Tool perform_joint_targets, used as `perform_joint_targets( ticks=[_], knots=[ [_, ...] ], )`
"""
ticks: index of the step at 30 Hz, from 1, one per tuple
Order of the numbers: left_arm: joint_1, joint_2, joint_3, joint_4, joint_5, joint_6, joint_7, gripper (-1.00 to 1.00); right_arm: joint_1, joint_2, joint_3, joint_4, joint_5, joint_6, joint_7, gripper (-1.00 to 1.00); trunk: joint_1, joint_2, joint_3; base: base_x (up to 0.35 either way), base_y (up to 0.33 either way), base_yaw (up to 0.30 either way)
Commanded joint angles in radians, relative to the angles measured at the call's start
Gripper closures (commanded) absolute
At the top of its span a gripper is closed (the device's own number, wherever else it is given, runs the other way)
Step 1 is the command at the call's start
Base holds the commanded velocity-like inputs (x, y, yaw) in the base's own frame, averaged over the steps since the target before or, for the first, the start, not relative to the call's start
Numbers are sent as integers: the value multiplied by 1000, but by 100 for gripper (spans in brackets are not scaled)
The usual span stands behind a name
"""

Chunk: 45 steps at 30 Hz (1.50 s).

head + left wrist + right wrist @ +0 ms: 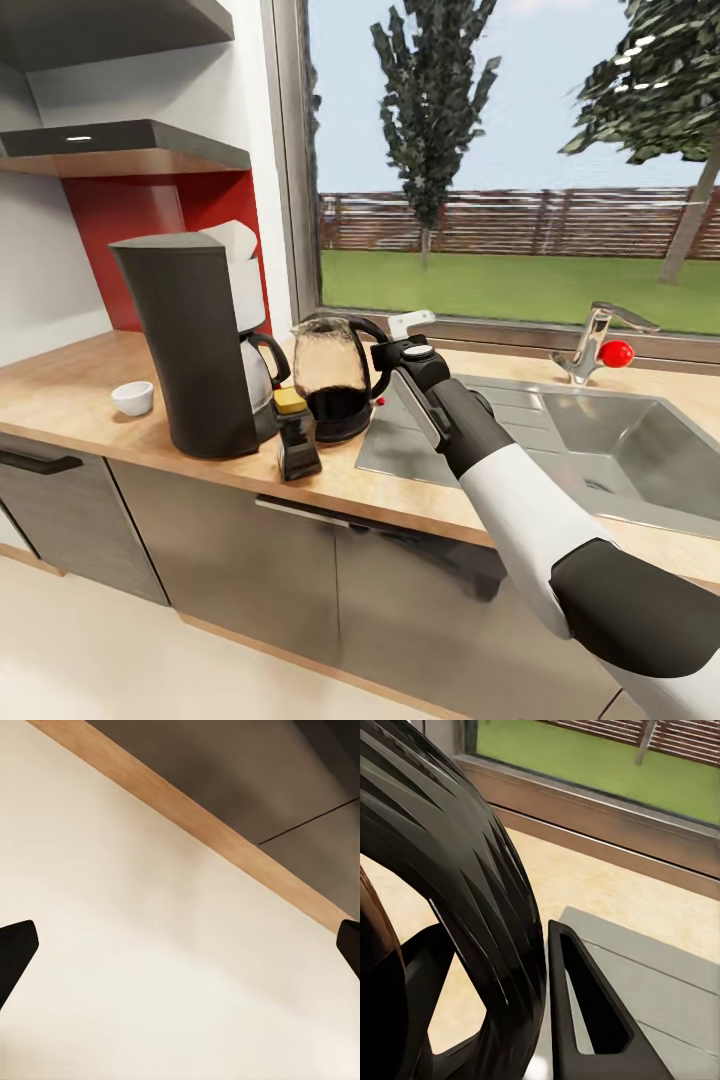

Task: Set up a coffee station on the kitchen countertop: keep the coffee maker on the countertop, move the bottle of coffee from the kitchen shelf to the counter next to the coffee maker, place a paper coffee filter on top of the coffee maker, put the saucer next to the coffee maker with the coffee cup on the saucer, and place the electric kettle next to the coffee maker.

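At the far left of the worktop (90, 385) the white cup (132, 397) sits on bare wood with no saucer under it, so that step looks undone. Next comes the tall coffee maker (195, 340), with a white paper filter (235, 240) showing at its top rear edge; whether it lies on the lid or behind it I cannot tell. In front stands the coffee bottle (296, 434), close to the counter's front edge, touching or nearly touching the kettle (332, 375). The kettle's base seems to stand on the wood, just left of the steel draining board of the sink (600, 440). The right gripper (383, 352) is closed on the kettle's handle (472, 892), one finger (585, 1005) pressed beside it. The left gripper (180, 967) is spread wide over the floor. The risk, as I judge it: dragging the kettle left could topple the bottle off the edge.
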Motion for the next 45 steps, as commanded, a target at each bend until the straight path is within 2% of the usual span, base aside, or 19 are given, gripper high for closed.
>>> perform_joint_targets(
  ticks=[1, 45],
  knots=[
    [-1, 0, 2, 2, -2, -4, -3, -100, -1, 0, 2, -1, -6, 3, -9, 100, 0, -1, -1, 0, 0, 0],
    [-1, 0, 2, 1, -2, -4, -3, -100, -1, 0, -1, 1, -5, 3, -5, 100, 0, -1, -24, 0, 0, 0]
  ],
)
